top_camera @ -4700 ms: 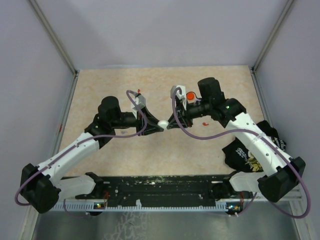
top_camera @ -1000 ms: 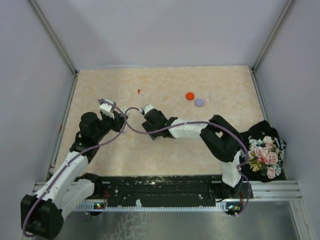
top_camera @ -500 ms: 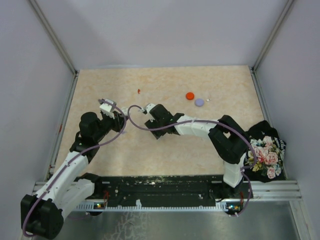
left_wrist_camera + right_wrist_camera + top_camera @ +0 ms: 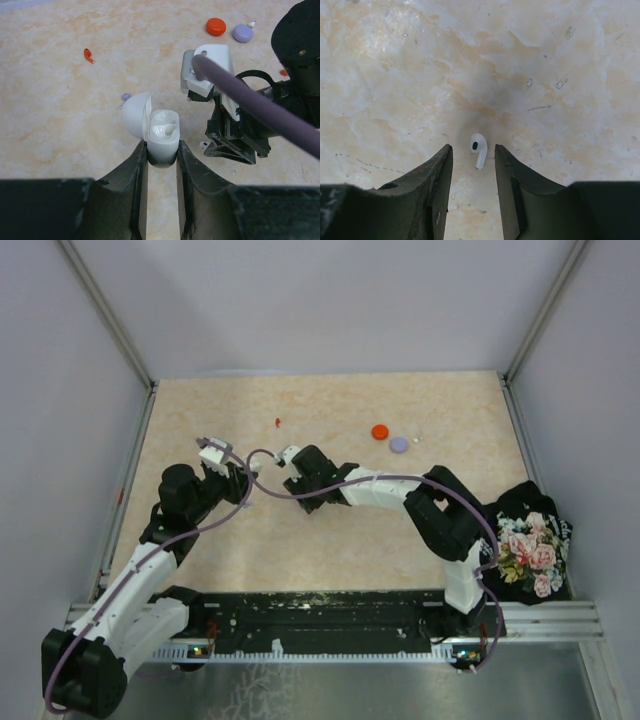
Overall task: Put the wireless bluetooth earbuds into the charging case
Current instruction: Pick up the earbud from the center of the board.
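White case (image 4: 162, 145), clamped open in the left gripper (image 4: 161, 156), seems empty; the right gripper (image 4: 473, 156) has its jaws apart around a loose earbud (image 4: 478, 148).

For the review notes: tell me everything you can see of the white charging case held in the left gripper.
The charging case is a small, glossy white plastic shell with rounded corners. Its domed lid is swung open to the left on its hinge, exposing the moulded inside, where no earbud seems to sit. The left gripper clamps the lower body between its dark fingers. Nothing else touches the case. It is held up off the table.
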You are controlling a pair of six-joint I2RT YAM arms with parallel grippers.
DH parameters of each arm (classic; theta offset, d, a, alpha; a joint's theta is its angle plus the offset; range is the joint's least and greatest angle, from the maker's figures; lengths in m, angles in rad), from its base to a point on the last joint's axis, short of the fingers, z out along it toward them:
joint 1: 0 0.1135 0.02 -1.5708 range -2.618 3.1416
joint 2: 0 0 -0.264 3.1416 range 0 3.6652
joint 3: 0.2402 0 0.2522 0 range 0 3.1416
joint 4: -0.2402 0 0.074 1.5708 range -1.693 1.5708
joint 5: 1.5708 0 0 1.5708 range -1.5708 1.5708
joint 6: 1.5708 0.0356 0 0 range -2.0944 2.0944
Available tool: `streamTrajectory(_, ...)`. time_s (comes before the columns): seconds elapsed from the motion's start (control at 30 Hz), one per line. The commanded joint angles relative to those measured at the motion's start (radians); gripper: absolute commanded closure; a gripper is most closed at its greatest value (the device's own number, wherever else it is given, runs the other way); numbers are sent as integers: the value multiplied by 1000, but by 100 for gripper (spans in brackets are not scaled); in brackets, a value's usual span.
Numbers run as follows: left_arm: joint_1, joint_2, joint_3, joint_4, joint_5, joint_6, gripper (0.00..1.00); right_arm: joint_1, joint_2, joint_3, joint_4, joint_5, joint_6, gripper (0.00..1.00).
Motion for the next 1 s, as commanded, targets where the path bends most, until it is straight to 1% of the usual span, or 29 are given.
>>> streamTrajectory(0.0, 7, 0, -6, 36, 13, -7, 99, -3, 29, 54, 17, 13, 4, 62)
streamTrajectory(0.23, 7, -1, -7, 36, 12, -8, 99, -3, 57, 49, 11, 20, 6, 67)
streamTrajectory(0.4, 8, -3, -9, 37, 20, -9, 99, -2, 67, 55, -9, 24, 6, 77)
streamTrajectory(0.53, 7, -2, -12, 48, 41, -9, 99, -2, 41, 48, -19, 26, 3, 85)
streamTrajectory(0.7, 7, -14, -19, 71, 75, -3, 99, -4, -48, 8, 11, 23, 9, 93)
streamTrajectory(0.97, 7, -47, -49, 192, 195, 14, 99, -10, -253, -57, 95, 30, 25, 98)
